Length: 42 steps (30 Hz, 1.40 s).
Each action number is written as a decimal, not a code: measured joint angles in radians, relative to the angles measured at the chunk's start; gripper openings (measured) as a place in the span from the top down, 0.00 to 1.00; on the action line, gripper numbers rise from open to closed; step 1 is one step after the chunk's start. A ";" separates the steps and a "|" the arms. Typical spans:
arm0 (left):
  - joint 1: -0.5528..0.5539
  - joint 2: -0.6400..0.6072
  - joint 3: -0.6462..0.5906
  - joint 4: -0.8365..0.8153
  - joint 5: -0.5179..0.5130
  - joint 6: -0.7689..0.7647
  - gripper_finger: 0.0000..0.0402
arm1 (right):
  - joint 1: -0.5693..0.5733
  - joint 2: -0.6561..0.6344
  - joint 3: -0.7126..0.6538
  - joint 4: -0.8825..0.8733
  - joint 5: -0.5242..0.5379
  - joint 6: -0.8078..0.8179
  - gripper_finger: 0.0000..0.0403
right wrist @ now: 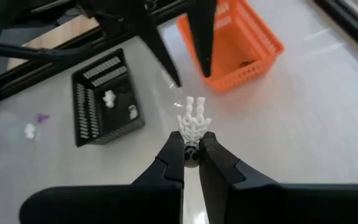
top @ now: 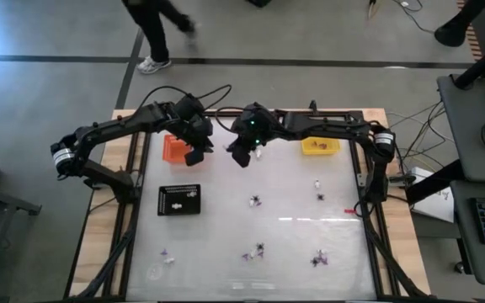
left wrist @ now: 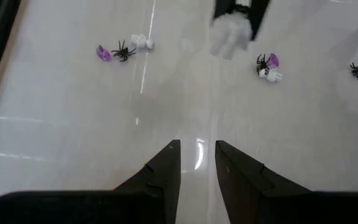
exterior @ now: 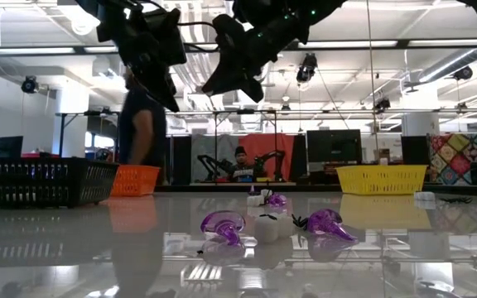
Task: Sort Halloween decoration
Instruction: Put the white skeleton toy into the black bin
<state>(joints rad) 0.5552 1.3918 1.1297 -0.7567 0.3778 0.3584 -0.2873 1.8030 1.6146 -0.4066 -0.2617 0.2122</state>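
Right hand: your right hand [right wrist: 191, 151] is clenched on a small white plastic skeleton trinket [right wrist: 193, 123], pinched at its dark lower end so the ribbed white body sticks out past the fingertips. In the high view this hand [top: 244, 155] hangs above the far middle of the pale worktop [top: 226, 227].
Left hand: your left hand [left wrist: 197, 149] has its two dark fingers slightly apart with nothing between them. It hangs just beside the right hand, next to the orange mesh basket [top: 175, 148].
Held trinket seen from the left wrist: the white skeleton trinket [left wrist: 229, 36] shows blurred ahead of the left hand's fingers, in the other hand's grip.
Baskets: the black mesh basket [right wrist: 107, 99] holds two white trinkets. The yellow mesh basket [top: 320, 146] sits at the far right of the worktop.
Loose decorations: you have small purple, black and white trinkets [top: 256, 200] scattered over the middle and near side of the worktop, well apart from both hands. In the low view a purple one [exterior: 223, 225] lies close to the camera.
Room: a person [exterior: 143, 132] stands behind the worktop.
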 joint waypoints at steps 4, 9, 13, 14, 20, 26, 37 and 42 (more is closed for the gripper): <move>0.000 0.000 0.000 -0.003 -0.041 -0.012 0.78 | 0.002 0.000 0.000 0.000 0.001 0.000 0.97; -0.005 -0.004 0.000 0.004 -0.072 -0.027 0.78 | 0.002 0.000 0.000 0.001 0.001 -0.001 0.97; -0.005 -0.006 0.000 0.059 0.003 -0.075 0.78 | 0.002 0.000 0.000 0.017 0.001 -0.001 0.97; -0.005 -0.006 0.000 0.077 0.030 -0.093 0.78 | 0.002 0.000 0.000 0.026 0.001 -0.002 0.97; -0.012 -0.006 0.000 0.113 0.120 -0.106 0.77 | 0.004 0.000 0.000 0.031 0.001 0.009 0.97; -0.011 -0.006 0.000 0.139 0.157 -0.136 0.70 | 0.009 0.000 0.000 0.031 0.000 0.013 0.97; -0.011 -0.005 0.000 0.178 0.245 -0.165 0.64 | 0.019 0.000 -0.001 0.029 -0.002 -0.015 0.97; -0.011 -0.005 0.000 0.202 0.249 -0.161 0.65 | 0.019 0.000 -0.001 0.030 -0.001 -0.014 0.97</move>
<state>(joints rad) 0.5442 1.3865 1.1301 -0.5546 0.6270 0.1969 -0.2684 1.8030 1.6135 -0.3767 -0.2623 0.1978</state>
